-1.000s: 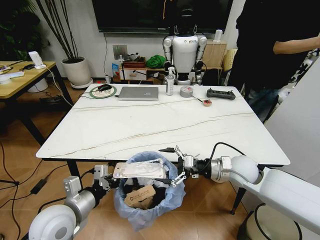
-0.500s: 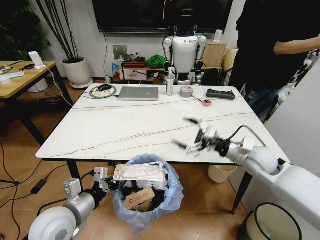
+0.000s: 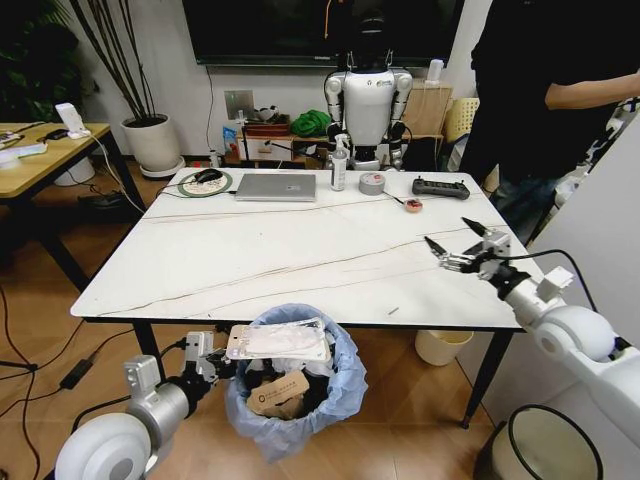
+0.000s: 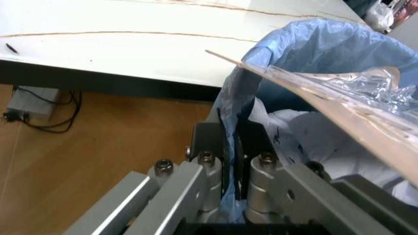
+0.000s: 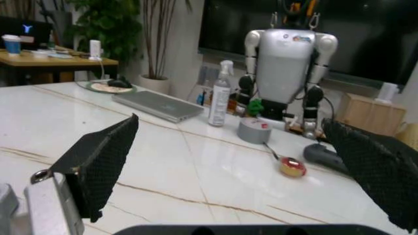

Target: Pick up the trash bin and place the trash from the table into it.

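1. Left gripper [image 4: 228, 169] pinches the trash bin [image 3: 292, 385] rim & liner; bin hangs below the table [image 3: 250, 260] near edge. We keep it level.
2. Right gripper [image 3: 457, 245], jaws wide, empty, hovers over table's right side.
3. One tiny scrap [image 3: 393, 310] sits near the front edge; we approach low, pinch precisely.

A warm brown wooden floor [image 3: 60, 300] runs under everything; a white wall [image 3: 170, 70] stands at the back, with a large dark screen [image 3: 300, 25] mounted on it; a light wooden desk [image 3: 40, 150] sits along the left edge; beside it a white pot [image 3: 153, 143] holds a tall plant; a low wooden shelf [image 3: 270, 140] stands against the wall.
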